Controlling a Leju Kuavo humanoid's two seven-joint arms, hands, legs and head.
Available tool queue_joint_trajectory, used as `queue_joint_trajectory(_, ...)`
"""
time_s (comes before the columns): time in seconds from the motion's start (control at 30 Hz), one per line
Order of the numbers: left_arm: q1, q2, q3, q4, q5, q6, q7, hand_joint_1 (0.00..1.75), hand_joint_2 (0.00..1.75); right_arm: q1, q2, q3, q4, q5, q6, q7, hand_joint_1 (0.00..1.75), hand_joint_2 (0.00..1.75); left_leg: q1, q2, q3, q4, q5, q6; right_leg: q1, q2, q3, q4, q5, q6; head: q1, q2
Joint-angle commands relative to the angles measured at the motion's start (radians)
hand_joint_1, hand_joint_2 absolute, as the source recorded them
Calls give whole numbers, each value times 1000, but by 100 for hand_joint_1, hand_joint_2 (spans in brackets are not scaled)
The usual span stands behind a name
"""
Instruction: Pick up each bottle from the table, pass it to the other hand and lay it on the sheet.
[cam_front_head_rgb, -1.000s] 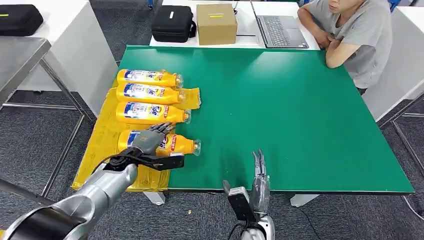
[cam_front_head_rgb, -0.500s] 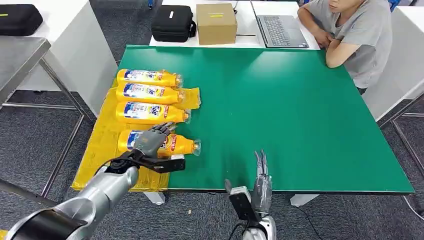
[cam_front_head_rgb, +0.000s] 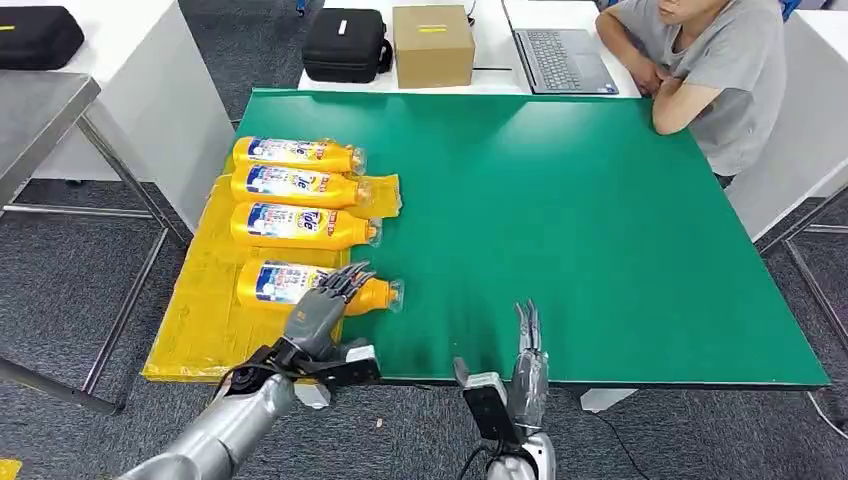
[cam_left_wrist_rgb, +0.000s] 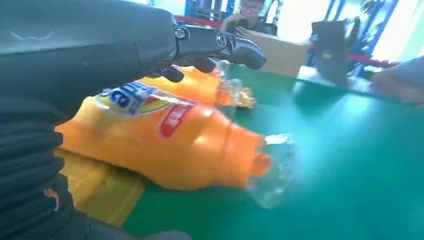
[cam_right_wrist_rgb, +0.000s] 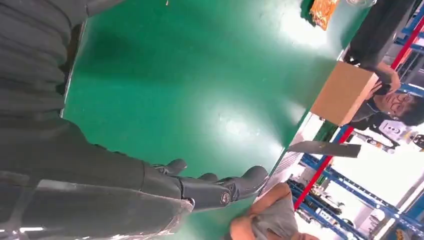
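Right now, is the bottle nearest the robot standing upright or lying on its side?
Lying on its side. The nearest bottle rests lengthwise on the yellow sheet, its neck pointing over the green table.

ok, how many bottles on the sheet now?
4, all lying in a column on the yellow sheet: far bottle, second, third, and nearest, partly behind the left hand. None seen elsewhere on the table.
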Motion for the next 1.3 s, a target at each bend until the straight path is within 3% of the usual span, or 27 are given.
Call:
queue_joint_trajectory(0.03,76,53,18,-236,104,-119,-55,0,175,-24,-21,38,13,-40,0,-1,0,175,1,2,3,0,-2,-2,1,2,2,0,-1,-1,0,0)
queue_joint_trajectory(0.2,99,59,30,-307,166,-97,-65,0,175,-9,-29,54,-67,-63,0,-1,0,175,1,2,3,1,-2,-2,1,1,2,0,-2,-2,0,0)
queue_joint_trajectory(0.33,150,36,17,-515,304,177,-100,0,175,50,-9,-6,-366,-28,0,-1,0,175,0,0,-1,2,-2,-1,0,-1,-1,2,-2,-1,0,0)
queue_joint_trajectory(0.37,171,31,6,-584,445,165,-100,0,175,56,-17,17,-427,-41,0,-1,0,175,0,-1,-1,3,-3,-2,0,-2,-1,4,-4,-2,0,0)
queue_joint_trajectory(0.43,207,13,0,-654,755,-20,-100,0,175,55,-56,119,-514,-120,0,-1,0,175,0,0,-1,5,-5,-2,1,-2,-1,5,-5,-2,0,0)
queue_joint_trajectory(0.47,217,1,-9,-644,813,-25,-100,0,175,41,-93,208,-532,-267,0,-1,0,175,0,0,-3,3,-2,-1,0,-1,-3,2,-2,-1,0,0)
queue_joint_trajectory(0.57,217,-9,-63,-667,842,64,-100,0,175,46,-78,203,-561,-212,0,-1,0,175,0,1,-1,2,-3,-1,0,0,-1,2,-2,-1,0,0)
queue_joint_trajectory(0.77,205,-69,16,-630,1022,-62,-100,0,175,74,-83,172,-650,-148,0,-1,0,175,0,-1,-1,1,-2,-1,0,-2,-1,1,-3,-1,0,0)
queue_joint_trajectory(0.93,183,-75,37,-566,1004,-90,-100,0,175,62,-125,202,-625,-247,0,-1,0,175,0,-1,2,0,-2,-2,1,-2,2,-1,-2,-2,0,0)
queue_joint_trajectory(0.97,185,-72,43,-569,990,-81,-100,175,175,62,-131,201,-609,-262,0,-1,175,175,1,0,0,0,-2,-1,1,-1,1,-1,-2,-1,0,0)
queue_joint_trajectory(1.13,198,-75,42,-588,960,-33,-100,175,175,49,-123,147,-555,-212,0,-1,175,175,0,0,0,-1,-1,-1,1,-1,0,-1,-1,-1,0,0)
queue_joint_trajectory(1.17,198,-75,42,-588,960,-33,-100,175,175,49,-123,147,-555,-212,0,-1,0,0,1,0,-1,-1,-1,-1,1,-1,-1,-2,-1,-1,0,0)
queue_joint_trajectory(1.2,199,-71,32,-570,964,-50,-100,7,175,65,-82,117,-577,-120,0,-1,0,0,1,0,2,-1,-2,-2,1,-1,2,-1,-2,-1,0,0)
queue_joint_trajectory(1.23,195,-70,26,-565,960,-48,-100,0,175,65,-94,134,-580,-115,0,-1,16,175,0,0,-1,-1,-1,-1,0,0,-1,-1,-1,-1,0,0)
queue_joint_trajectory(1.27,192,-55,-7,-589,929,-48,-100,166,175,69,-108,139,-589,-91,0,-1,171,175,0,0,2,-1,-2,-2,1,-1,2,-1,-2,-2,0,0)
queue_joint_trajectory(1.3,192,-45,-27,-599,913,-47,-100,166,175,70,-110,136,-589,-105,0,-1,171,175,0,0,-1,-1,-1,-1,0,-1,-1,-1,-1,-1,0,0)
